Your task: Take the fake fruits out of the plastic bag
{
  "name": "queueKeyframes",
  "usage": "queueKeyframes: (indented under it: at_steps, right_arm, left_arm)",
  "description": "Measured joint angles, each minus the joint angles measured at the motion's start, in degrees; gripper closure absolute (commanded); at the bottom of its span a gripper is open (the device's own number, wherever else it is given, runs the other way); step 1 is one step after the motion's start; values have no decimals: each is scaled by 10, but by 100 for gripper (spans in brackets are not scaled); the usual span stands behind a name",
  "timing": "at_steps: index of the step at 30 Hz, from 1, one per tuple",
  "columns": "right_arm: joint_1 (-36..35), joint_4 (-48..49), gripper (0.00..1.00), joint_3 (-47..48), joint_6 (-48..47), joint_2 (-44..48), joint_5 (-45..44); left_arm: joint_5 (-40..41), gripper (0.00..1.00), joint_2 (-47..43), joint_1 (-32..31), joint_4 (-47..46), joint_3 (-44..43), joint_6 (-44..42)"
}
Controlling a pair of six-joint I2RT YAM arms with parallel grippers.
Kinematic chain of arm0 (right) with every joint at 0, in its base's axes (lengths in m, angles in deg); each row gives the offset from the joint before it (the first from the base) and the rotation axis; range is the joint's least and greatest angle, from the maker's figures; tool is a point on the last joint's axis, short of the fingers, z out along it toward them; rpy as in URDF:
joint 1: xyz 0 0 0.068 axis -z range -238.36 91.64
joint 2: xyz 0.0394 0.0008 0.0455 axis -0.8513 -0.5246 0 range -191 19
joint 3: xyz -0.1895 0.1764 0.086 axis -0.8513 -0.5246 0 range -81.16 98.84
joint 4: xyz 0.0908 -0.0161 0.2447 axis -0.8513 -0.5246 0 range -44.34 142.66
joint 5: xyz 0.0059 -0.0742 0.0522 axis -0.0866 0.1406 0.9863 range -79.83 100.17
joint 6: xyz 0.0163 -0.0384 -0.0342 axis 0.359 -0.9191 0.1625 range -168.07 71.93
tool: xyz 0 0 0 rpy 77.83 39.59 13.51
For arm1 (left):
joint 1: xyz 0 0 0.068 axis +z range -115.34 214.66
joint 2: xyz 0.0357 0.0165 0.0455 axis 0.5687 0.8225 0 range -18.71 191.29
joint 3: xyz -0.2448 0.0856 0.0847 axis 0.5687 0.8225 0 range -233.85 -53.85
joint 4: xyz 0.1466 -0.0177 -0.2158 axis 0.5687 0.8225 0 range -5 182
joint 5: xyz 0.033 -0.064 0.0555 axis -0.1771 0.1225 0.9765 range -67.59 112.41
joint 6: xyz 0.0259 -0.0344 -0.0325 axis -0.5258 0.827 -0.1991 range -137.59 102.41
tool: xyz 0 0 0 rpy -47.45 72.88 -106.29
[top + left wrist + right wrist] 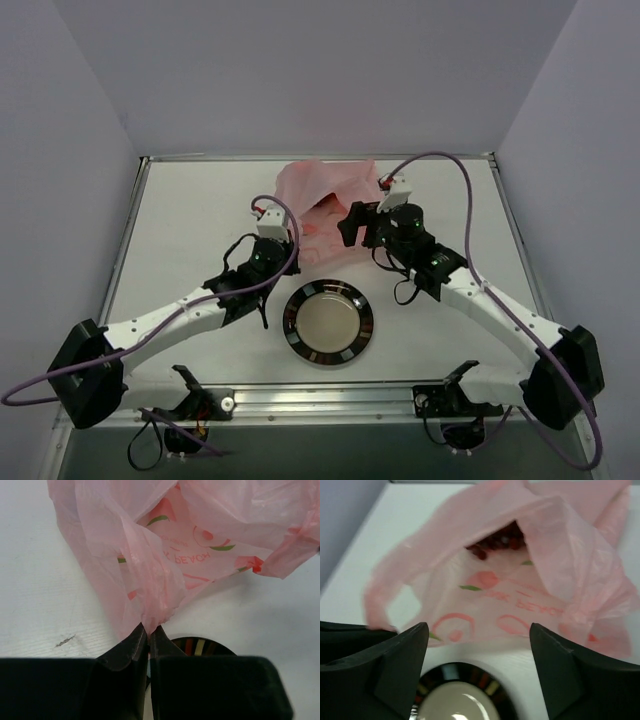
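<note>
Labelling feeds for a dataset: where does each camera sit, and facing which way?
Top external: above and behind the robot, looking down; left arm and right arm show.
Left wrist: on the left arm, facing along the left gripper, shut on the plastic bag.
Right wrist: on the right arm, facing the bag's mouth past the open right gripper; grapes inside.
Both wrist views show the plate.

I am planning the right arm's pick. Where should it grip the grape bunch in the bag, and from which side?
Probably the near end of the grape bunch, entering low through the open mouth from the plate side. It lies deep inside the plastic bag, under its upper film, so the way from above is blocked. The open right gripper faces that mouth.
</note>
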Motion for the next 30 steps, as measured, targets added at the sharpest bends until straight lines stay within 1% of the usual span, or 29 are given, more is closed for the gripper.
queueKeyframes:
  at_steps: [2, 4, 6, 10, 11, 12, 14, 15, 17, 18, 19, 21, 22, 23, 24, 25, 26, 27, 28, 30]
  right_arm:
    - [1, -17, 9, 0, -15, -38, -43]
    - [10, -29, 4, 2, -24, -63, -84]
    - [24, -36, 0, 10, -31, -89, -116]
    - [47, -25, 0, 70, -42, -185, -144]
    - [54, -14, 0, 88, -43, -221, -142]
    - [59, -3, 0, 102, -43, -252, -138]
    - [71, 10, 0, 129, -43, -311, -123]
    - [75, 16, 0, 142, -43, -339, -117]
    - [80, 20, 0, 170, -43, -389, -103]
    - [82, 23, 0, 184, -44, -410, -96]
    - [84, 25, 1, 196, -45, -428, -92]
    - [87, 28, 18, 221, -48, -455, -82]
    - [88, 32, 31, 232, -50, -465, -77]
    - [89, 36, 64, 242, -53, -474, -71]
    - [90, 39, 79, 252, -56, -480, -64]
    - [91, 45, 92, 256, -57, -484, -57]
    - [91, 50, 100, 257, -57, -484, -49]
    - [92, 54, 100, 257, -56, -484, -38]
    - [93, 60, 100, 257, -55, -484, -21]
    - [95, 61, 100, 257, -55, -484, 2]
  left_arm:
    - [3, 94, 14, 13, 7, -14, -3]
    - [7, 93, 36, 32, 13, -38, -7]
    - [12, 93, 61, 49, 18, -64, -10]
    - [27, 92, 127, 74, 22, -119, -19]
    - [32, 83, 153, 80, 23, -135, -23]
    - [36, 76, 176, 83, 25, -149, -28]
    - [43, 55, 225, 93, 32, -178, -36]
    - [48, 38, 251, 96, 36, -193, -40]
    - [58, 31, 303, 104, 53, -225, -46]
    - [62, 22, 328, 109, 59, -240, -47]
    - [64, 17, 350, 115, 64, -253, -50]
    - [66, 11, 383, 128, 73, -269, -52]
    - [65, 10, 395, 134, 75, -275, -53]
    - [64, 13, 405, 140, 79, -280, -54]
    - [62, 24, 415, 147, 84, -289, -55]
    - [60, 67, 425, 153, 87, -300, -56]
    - [57, 83, 433, 158, 89, -311, -56]
    - [54, 94, 438, 163, 88, -319, -60]
    - [50, 97, 439, 169, 88, -322, -64]
    - [42, 98, 429, 173, 85, -318, -69]
